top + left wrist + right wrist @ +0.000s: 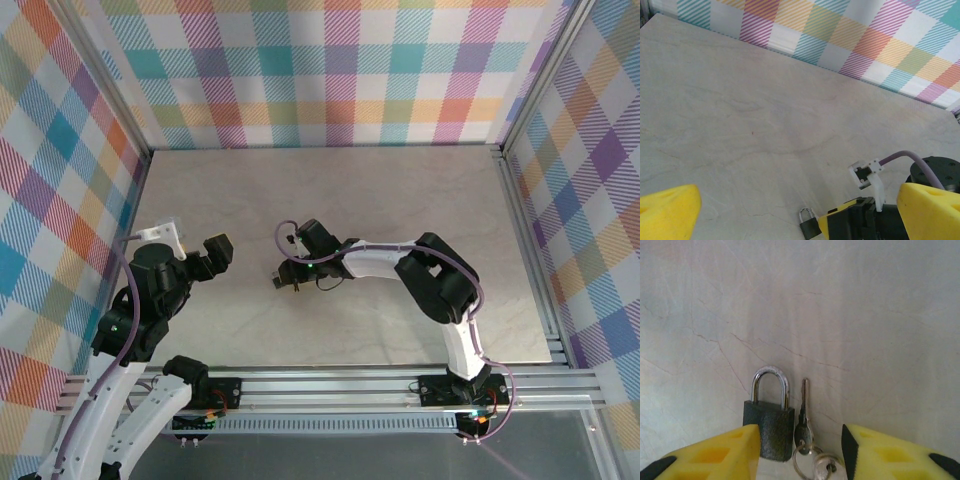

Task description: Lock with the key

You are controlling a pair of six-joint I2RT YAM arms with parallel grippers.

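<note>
Yellow fingers [715, 452] of the right gripper [800, 440] are standing apart, straddling a dark padlock [768, 425] that is lying flat on the marbled table [850, 305]. The key [804, 410] is lying just beside the padlock, between it and the other finger, its ring [812, 465] nearest the wrist. The left gripper [797, 200] is holding its fingers spread wide, gripping nothing, and is looking toward the padlock from well apart.

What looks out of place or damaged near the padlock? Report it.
Nothing stands out. The padlock lies flat on the table, the key beside it, both inside the open right pincer. Thin lines in the table look like veining, not cracks.
</note>
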